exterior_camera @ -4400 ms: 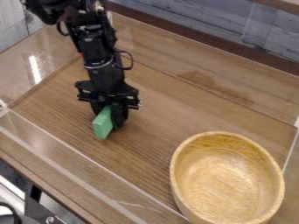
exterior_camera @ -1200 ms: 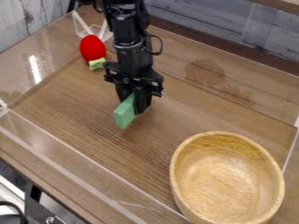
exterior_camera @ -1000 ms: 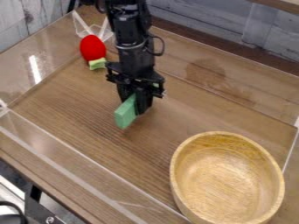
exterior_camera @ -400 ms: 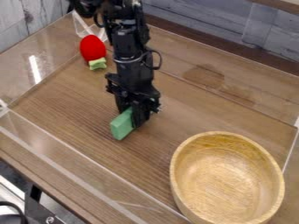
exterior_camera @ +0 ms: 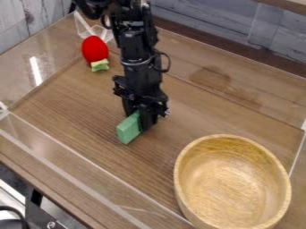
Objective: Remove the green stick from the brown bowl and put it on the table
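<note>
The green stick [exterior_camera: 131, 129] hangs tilted just over the table [exterior_camera: 72, 98], its lower end at or close to the wood. My gripper [exterior_camera: 142, 114] comes down from above and is shut on the stick's upper end. The brown bowl [exterior_camera: 233, 183] sits at the lower right with nothing in it, well apart from the stick and the gripper.
A red ball-like object [exterior_camera: 92, 47] with a small green piece on it lies at the back left, behind the arm. Low clear plastic walls [exterior_camera: 48, 156] run along the table's edges.
The gripper has shifted slightly to the right with the green stick. The bowl and the red object have not moved.
</note>
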Robot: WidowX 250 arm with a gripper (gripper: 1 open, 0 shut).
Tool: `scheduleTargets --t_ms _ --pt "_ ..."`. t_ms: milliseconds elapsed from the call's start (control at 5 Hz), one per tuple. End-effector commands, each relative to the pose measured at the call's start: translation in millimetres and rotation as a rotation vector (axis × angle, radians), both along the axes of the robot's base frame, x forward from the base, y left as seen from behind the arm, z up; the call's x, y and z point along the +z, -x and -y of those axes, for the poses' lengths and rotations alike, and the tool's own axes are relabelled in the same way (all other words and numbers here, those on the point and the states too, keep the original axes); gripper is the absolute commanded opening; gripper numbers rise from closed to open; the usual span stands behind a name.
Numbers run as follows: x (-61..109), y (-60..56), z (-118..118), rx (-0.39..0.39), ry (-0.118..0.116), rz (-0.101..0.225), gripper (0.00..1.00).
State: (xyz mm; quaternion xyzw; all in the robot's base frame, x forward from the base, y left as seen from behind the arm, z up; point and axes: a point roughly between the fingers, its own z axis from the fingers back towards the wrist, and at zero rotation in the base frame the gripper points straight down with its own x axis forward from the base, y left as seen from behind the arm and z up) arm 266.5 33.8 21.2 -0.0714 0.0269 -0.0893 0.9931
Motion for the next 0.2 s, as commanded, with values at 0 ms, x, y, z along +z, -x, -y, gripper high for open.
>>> scheduleTargets --t_ms 0 --pt "0.3 -1.3 -9.0 -0.025 0.002 0.007 0.0"
